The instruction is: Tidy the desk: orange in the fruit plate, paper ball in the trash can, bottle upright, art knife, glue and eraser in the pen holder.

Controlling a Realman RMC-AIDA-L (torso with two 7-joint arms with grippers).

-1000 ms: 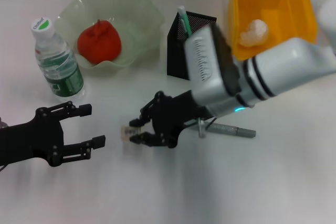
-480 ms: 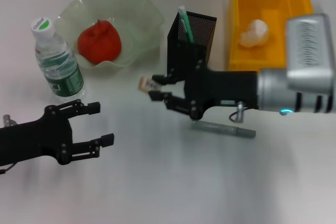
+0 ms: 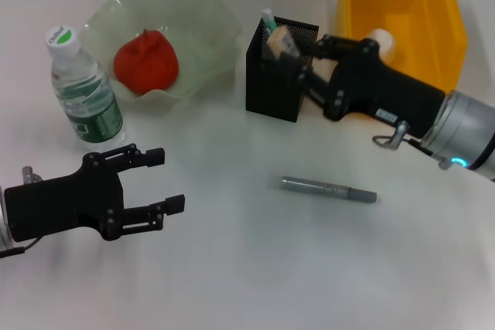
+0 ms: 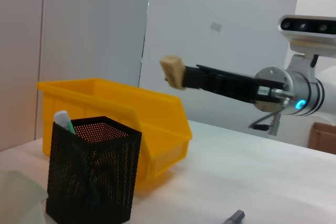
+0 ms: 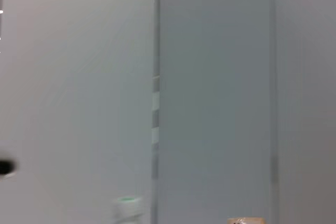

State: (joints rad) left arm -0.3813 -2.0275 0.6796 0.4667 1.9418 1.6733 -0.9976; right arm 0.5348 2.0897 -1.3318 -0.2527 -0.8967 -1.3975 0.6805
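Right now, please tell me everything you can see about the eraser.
The eraser is a small tan rectangular block with a white label on one face. It is lifted off the desk, tilted, and pinched between the fingers of the right gripper, which reaches in from the right. In the head view it sits over the open top of the pen holder; the left wrist view shows it clearly above the rim, not yet inside. Nothing but the gripper touches it.
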